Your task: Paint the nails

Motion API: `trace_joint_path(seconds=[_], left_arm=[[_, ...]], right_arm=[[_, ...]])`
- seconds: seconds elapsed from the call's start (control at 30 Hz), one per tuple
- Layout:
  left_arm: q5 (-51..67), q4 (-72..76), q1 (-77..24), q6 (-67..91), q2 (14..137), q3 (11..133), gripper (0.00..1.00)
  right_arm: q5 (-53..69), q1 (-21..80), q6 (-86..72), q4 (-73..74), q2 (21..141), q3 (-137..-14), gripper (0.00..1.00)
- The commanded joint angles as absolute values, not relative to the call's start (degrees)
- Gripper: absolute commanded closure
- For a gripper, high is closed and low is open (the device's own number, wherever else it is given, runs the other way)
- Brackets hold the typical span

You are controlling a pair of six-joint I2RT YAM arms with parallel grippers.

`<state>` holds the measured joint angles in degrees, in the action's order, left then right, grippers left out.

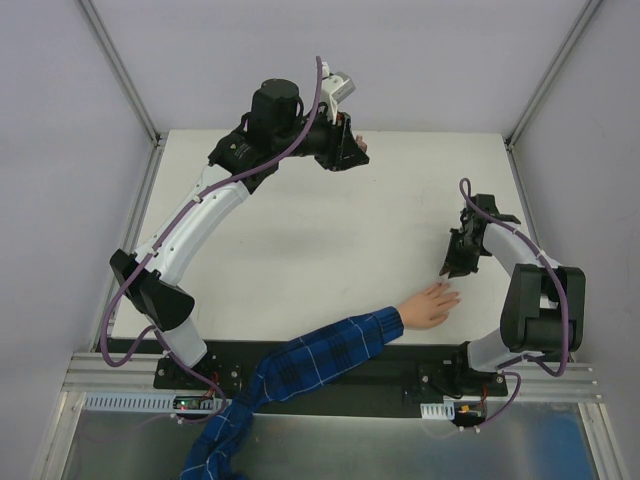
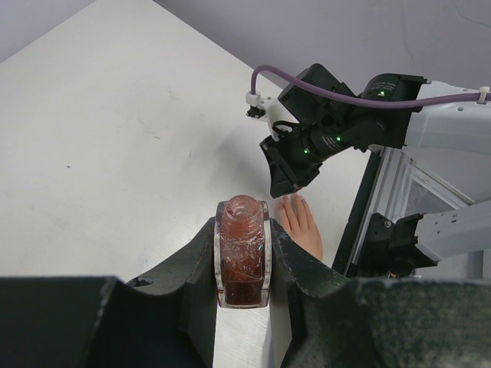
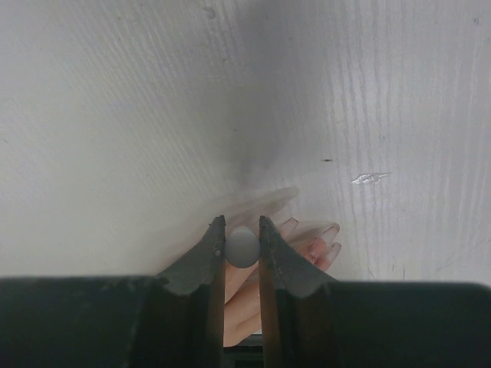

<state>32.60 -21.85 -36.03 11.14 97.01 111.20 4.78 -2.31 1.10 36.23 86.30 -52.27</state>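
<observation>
Now the step in hand looks like laying polish on the nails (image 3: 332, 229) of the hand (image 1: 430, 305), which lies palm down on the table (image 1: 300, 250), fingertips pointing away from the plaid sleeve (image 1: 320, 355). The right gripper (image 3: 242, 230) hangs just above those fingertips, pinching a small grey knob (image 3: 244, 247), probably the top of the brush; the bristles themselves are hidden. The left gripper (image 1: 350, 150) is well apart from the hand, at the far edge of the table, pressed on the open bottle (image 2: 242, 253) and holding it upright.

To do this well, the right arm should probably come down slowly and straight, so the brush tip meets one nail and not the skin beside it. Each nail is far smaller than the gripper, so strokes should be short and light, running from the base of the nail towards its tip. The fingers look blurred in the right wrist view, so it may be wise to wait until the hand lies quiet. The bottle should stay upright so nothing spills.

Counted: two arms, two grippers, one bottle, one knob, one hand, one sleeve. About four fingers show beneath the right gripper; how many nails show cannot be told
</observation>
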Motion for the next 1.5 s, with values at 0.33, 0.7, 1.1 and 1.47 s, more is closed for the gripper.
trace_joint_path(seconds=[0.33, 0.7, 1.1, 1.47], left_arm=[[33.75, -20.22, -34.98, 11.07, 96.33, 113.64, 1.00], [34.01, -20.21, -34.89, 11.25, 96.06, 113.29, 1.00], [33.75, -20.21, -34.98, 11.43, 95.27, 112.24, 1.00], [33.84, -20.21, -34.89, 11.34, 95.36, 112.41, 1.00]], right_arm=[[3.52, -2.90, 0.97, 37.00, 88.33, -56.34, 0.99], [5.45, -2.02, 1.41, 36.56, 87.72, -55.72, 1.00], [5.19, -0.88, 1.49, 37.26, 85.87, -54.58, 1.00], [5.36, -0.44, 1.50, 37.62, 84.90, -53.96, 1.00]])
